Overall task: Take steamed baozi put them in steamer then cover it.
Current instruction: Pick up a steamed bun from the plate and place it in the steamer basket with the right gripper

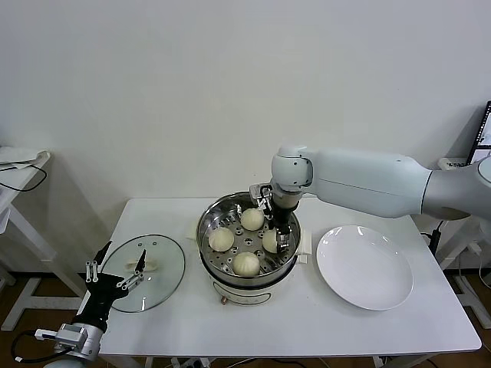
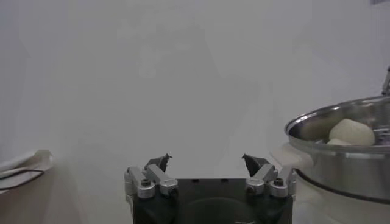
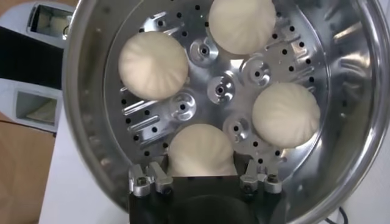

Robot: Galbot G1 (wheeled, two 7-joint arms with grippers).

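Head view gives us the white surface (image 1: 307, 322) first, with the steamer (image 1: 247, 277) standing near its middle. To the steamer's right lies a round white plate (image 1: 365, 266), close to the surface's right edge; to its left lies a clear glass lid (image 1: 146, 272), flat at the front left corner.

We count four steamed baozi (image 1: 245, 264) on the perforated tray inside the steamer, spread around the tray's centre and apart from one another. In the right wrist view the same four buns (image 3: 153, 65) sit around the central stud of the tray.

Our right arm reaches in from the right, and its right tool (image 1: 281, 236) is down inside the steamer at the bun on the right side. From the right wrist view the right tool (image 3: 202, 165) has its fingers (image 3: 146, 179) close on either side of that bun, which rests on the tray; we cannot tell whether they are clamping it.

Our left tool (image 1: 119, 264) is held well above the surface off the front left corner, beside the lid, its fingers (image 2: 159, 162) spread apart and holding nothing.
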